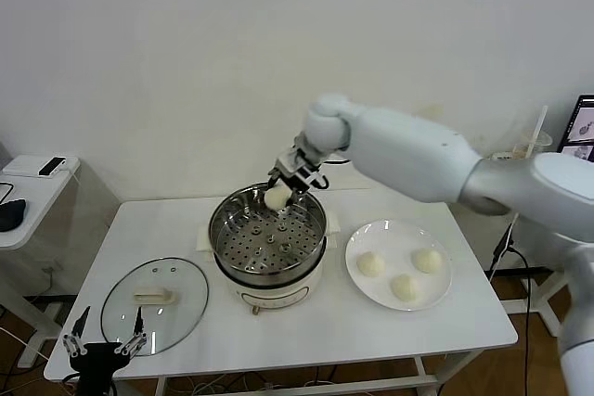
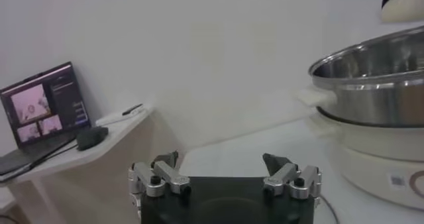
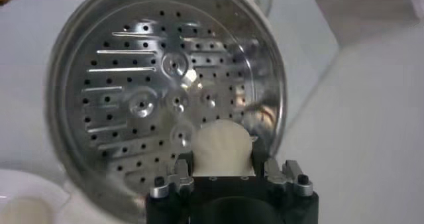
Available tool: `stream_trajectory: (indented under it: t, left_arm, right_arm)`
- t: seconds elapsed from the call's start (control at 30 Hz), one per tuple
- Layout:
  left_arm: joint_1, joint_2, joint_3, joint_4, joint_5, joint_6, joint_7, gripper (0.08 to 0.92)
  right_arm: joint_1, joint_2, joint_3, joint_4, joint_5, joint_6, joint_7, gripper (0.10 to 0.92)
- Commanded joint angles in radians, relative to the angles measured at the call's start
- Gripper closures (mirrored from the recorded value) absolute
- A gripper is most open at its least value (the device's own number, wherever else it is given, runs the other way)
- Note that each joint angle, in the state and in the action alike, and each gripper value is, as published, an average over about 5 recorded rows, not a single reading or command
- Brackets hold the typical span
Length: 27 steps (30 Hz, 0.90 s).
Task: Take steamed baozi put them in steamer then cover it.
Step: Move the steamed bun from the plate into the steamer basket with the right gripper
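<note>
In the head view the steel steamer stands mid-table on its cream base, its perforated tray bare. My right gripper hangs over the steamer's far rim, shut on one pale baozi. The right wrist view shows that baozi pinched in the right gripper above the tray's edge. Three more baozi lie on the white plate to the steamer's right. The glass cover lies flat at the front left. My left gripper is parked beside it, open and holding nothing.
A side table with a phone and a mouse stands off the left edge of the work table. The left wrist view shows a laptop there, and the steamer's wall close by. A wall is behind the table.
</note>
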<state>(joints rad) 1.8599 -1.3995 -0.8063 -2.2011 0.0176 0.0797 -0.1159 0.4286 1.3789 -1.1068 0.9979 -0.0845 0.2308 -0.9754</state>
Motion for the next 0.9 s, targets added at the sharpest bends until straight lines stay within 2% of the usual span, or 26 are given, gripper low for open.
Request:
stream_trajectory:
  t: [0.03, 0.17, 0.53, 0.9]
  left_arm:
    - [0.001, -0.001, -0.010, 0.001, -0.002, 0.000, 0.000, 0.177]
    - [-0.003, -0.002, -0.022, -0.001, -0.002, -0.001, 0.000, 0.177]
    - [-0.005, -0.004, -0.027, -0.002, -0.003, -0.001, 0.000, 0.177]
    - [-0.006, -0.004, -0.027, -0.009, -0.004, -0.001, 0.000, 0.177]
  right_arm:
    - [-0.052, 0.112, -0.024, -0.145, -0.155, 0.189, 0.065, 0.476]
    - [-0.092, 0.137, 0.005, -0.198, -0.248, 0.267, 0.111, 0.477]
    - [-0.113, 0.165, 0.035, -0.263, -0.406, 0.354, 0.152, 0.474]
    - [-0.115, 0.161, 0.036, -0.271, -0.424, 0.370, 0.154, 0.454]
